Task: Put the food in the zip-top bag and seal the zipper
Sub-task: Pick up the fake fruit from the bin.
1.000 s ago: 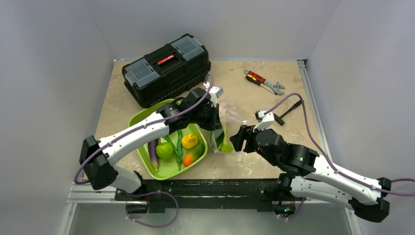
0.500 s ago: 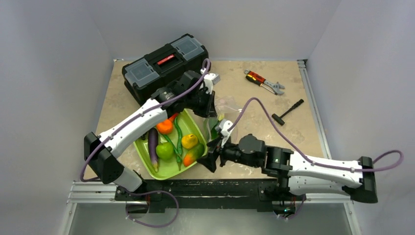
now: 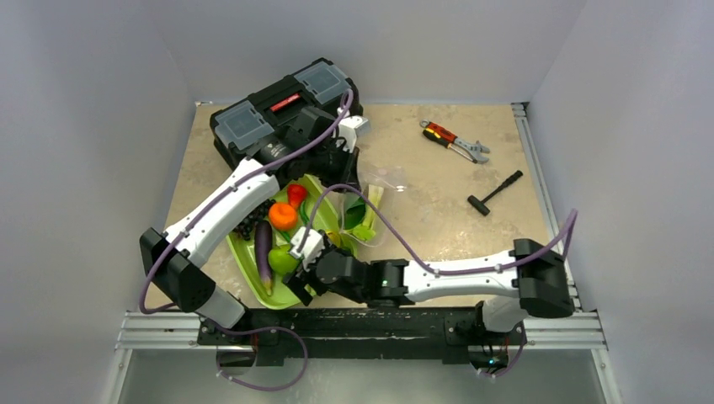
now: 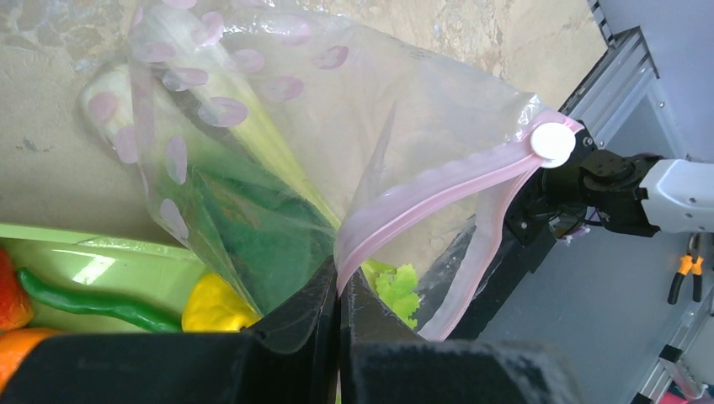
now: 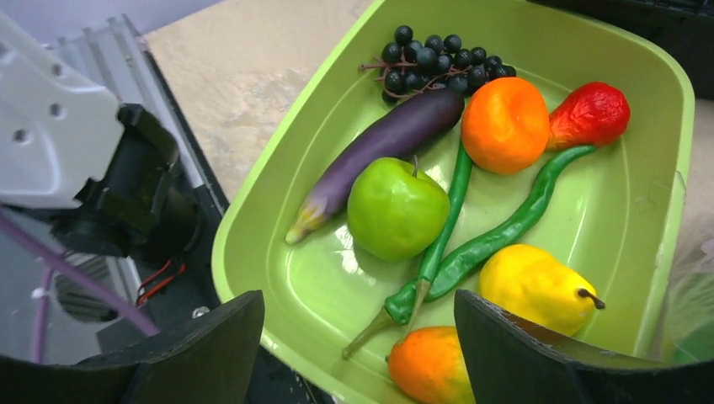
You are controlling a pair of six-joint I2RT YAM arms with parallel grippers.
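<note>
Bok choy (image 4: 253,215) lies inside the zip-top bag (image 4: 278,101), a clear crinkly pouch printed with pink dots. Its pale stalk points away from the mouth and its dark leaf lies toward it. The left gripper (image 4: 339,282) is clamped together on the bag's mouth edge, where the pink zipper (image 4: 438,198) runs into its fingers. A white slider (image 4: 552,143) sits at the strip's far end, and the two lips stand apart, so the mouth gapes. From above, the bag (image 3: 375,198) hangs from the left gripper (image 3: 347,178) just beside the lime-green tray (image 3: 244,257), its lower part resting on the counter (image 3: 446,227).

The right gripper (image 5: 358,303) hovers low over the tray's (image 5: 253,219) near end with its fingers spread wide and nothing between them. In the overhead view it (image 3: 308,271) is at the tray's near edge.

Loose in the tray are black grapes (image 5: 434,55), a purple eggplant (image 5: 383,139), a green apple (image 5: 396,206), an orange (image 5: 505,122), a red fruit (image 5: 589,114), two green chili peppers, a yellow pear (image 5: 535,286) and an orange-yellow fruit (image 5: 429,366). The eggplant touches the apple, and the peppers run between the apple and the pear.

Behind the tray stands a black toolbox (image 3: 278,114). Well apart on the right of the counter lie an adjustable wrench (image 3: 470,150), a black-and-yellow-handled screwdriver (image 3: 438,132) and a black hammer (image 3: 494,192).
</note>
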